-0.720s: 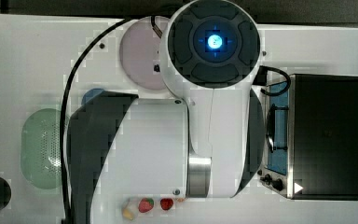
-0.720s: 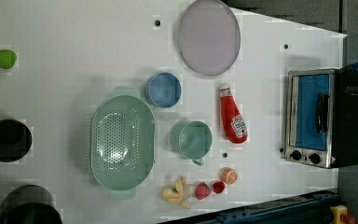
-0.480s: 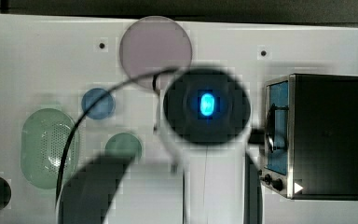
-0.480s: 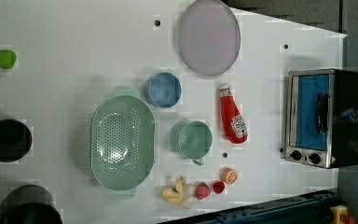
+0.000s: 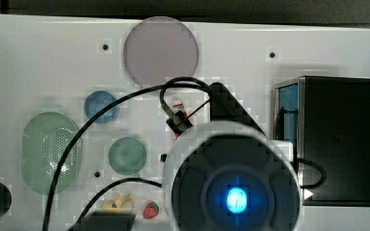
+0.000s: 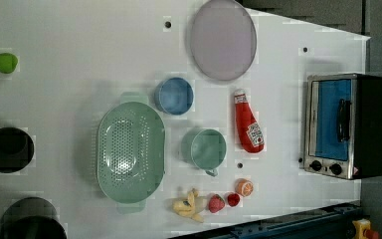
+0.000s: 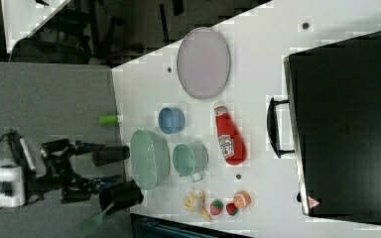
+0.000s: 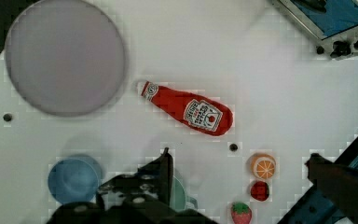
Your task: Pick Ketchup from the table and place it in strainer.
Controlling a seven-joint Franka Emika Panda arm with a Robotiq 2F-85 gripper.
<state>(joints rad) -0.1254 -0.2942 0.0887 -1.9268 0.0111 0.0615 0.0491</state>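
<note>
1 red Ketchup point(image 6: 247, 122) bottle lies flat on the white table point(image 6: 79, 59), and everything else can be placed from it. In the left view its white cap points toward the large lilac plate point(image 6: 222, 39), which sits just beyond the cap end. On the left view's left of the bottle, just beside it, stands the teal cup point(image 6: 206, 149) with its small handle; the blue bowl point(image 6: 174, 95) lies further that way, nearer the cap end. The mint-green strainer point(image 6: 130, 152) sits beyond those 2 dishes, well apart from the bottle and holding nothing. On the left view's right of the bottle stands the toaster oven point(image 6: 345, 124) with its blue door, a clear strip of table between them. Past the bottle's base end lie an orange slice point(image 6: 244, 187), 2 strawberries point(image 6: 216, 203) and a yellow banana-like toy point(image 6: 189, 205) in a row near the table edge. In the wrist view the gripper point(image 8: 237, 179) hangs above the table near the bottle's base end, its 2 dark fingers point(image 8: 161, 175) spread wide with nothing between them, the Ketchup untouched.
</note>
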